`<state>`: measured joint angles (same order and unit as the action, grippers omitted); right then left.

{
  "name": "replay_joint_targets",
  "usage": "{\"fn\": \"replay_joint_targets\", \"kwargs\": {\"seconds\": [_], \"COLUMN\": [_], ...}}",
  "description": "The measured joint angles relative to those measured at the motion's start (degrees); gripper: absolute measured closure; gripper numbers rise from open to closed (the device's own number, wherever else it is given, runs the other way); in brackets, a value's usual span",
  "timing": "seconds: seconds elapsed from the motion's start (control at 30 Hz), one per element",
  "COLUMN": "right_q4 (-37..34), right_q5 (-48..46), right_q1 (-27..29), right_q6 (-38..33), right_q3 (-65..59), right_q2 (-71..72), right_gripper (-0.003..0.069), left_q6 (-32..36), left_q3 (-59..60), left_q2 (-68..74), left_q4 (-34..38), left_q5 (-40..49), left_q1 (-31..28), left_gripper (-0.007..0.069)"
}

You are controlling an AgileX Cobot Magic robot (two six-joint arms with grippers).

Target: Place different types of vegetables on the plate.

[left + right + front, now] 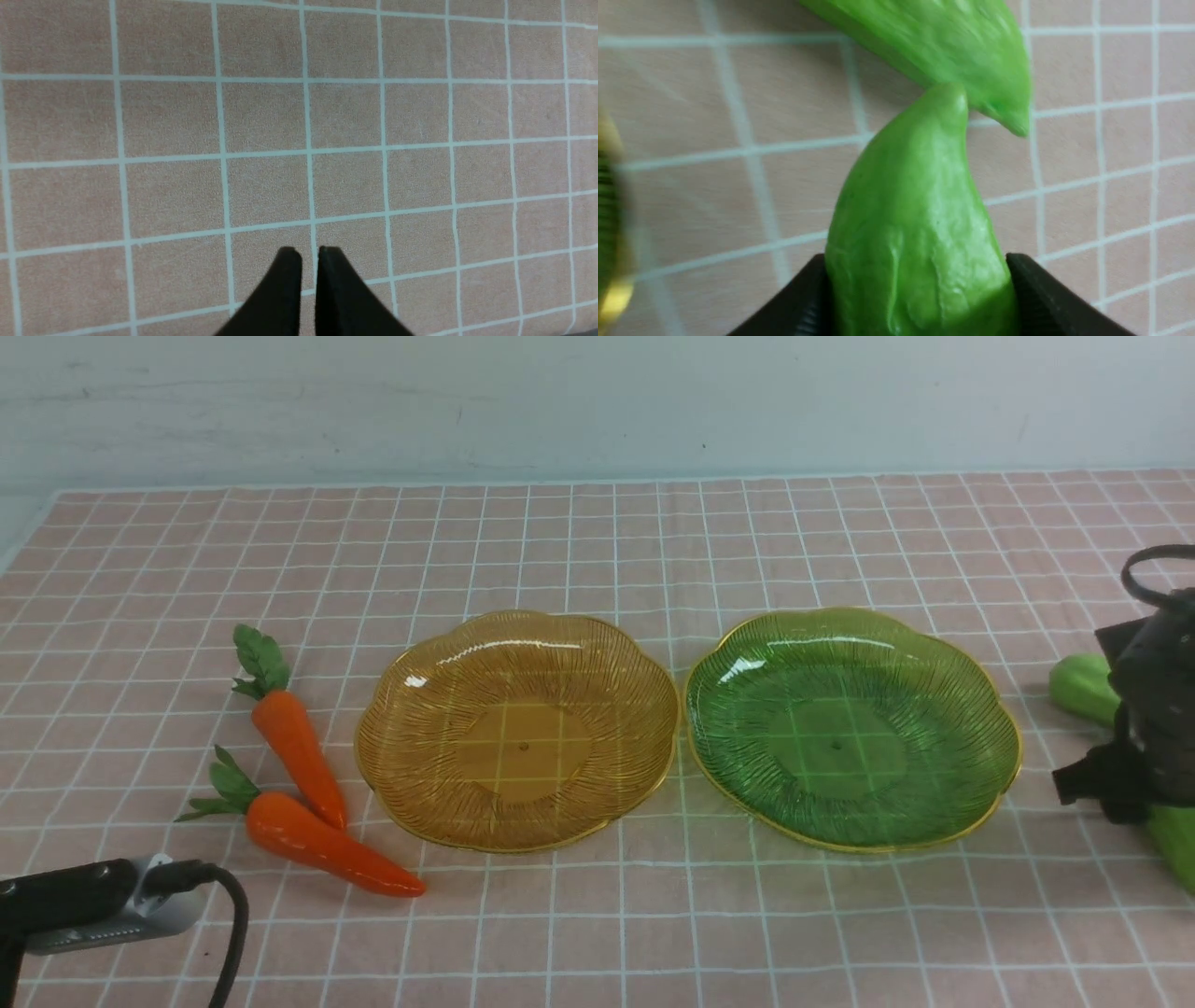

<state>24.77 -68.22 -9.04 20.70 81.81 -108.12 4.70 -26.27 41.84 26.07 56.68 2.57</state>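
Two orange carrots [291, 739] [322, 845] with green tops lie left of an amber plate [397, 677]. A green plate [994, 714] sits to its right. At the far right, two light-green gourds [1083, 686] [1178, 840] show on either side of my right arm [1153, 709]. In the right wrist view my right gripper [917, 261] is shut on one gourd [915, 210], a finger [1031, 280] pressed on each side. That gourd's tip touches the other gourd [952, 42]. My left gripper [309, 254] is shut and empty over bare cloth.
A pink checked cloth [597, 551] covers the table up to a pale wall. My left arm's wrist and cable [103, 901] sit at the near left corner, close to the nearer carrot. The green plate's gold rim [609, 289] shows beside the held gourd.
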Motion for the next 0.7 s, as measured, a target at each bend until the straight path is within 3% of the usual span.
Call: {"fn": "replay_joint_targets", "kwargs": {"seconds": [0.2,0.3,0.47,0.63,0.7], "right_q4": [-20.6,-25.4,-26.5,-23.9,-19.1], "right_q5": [3.3,6.6,7.7,9.0,9.4], "right_q1": [-6.3,-8.6,-9.7,-9.5,-9.0], "right_q6": [-10.3,-12.1,-12.1,-12.1,-12.1], "right_q3": [10.2,10.7,10.7,10.7,10.9], "right_q2": [-0.1,-1.8,-6.7,-8.2,-8.2], "right_gripper": [0.0246,0.0246,0.0237,0.0099,0.0062], "left_q6": [0.0,0.0,0.0,0.0,0.0], "left_q3": [0.0,0.0,0.0,0.0,0.0], "left_q2": [0.0,0.0,0.0,0.0,0.0], "left_q4": [0.0,0.0,0.0,0.0,0.0], "left_q5": [-0.4,-0.6,-0.7,-1.0,-1.3], "left_q1": [0.0,0.0,0.0,0.0,0.0], "left_gripper": [0.0587,0.0587,0.0587,0.0587,0.0587]}}
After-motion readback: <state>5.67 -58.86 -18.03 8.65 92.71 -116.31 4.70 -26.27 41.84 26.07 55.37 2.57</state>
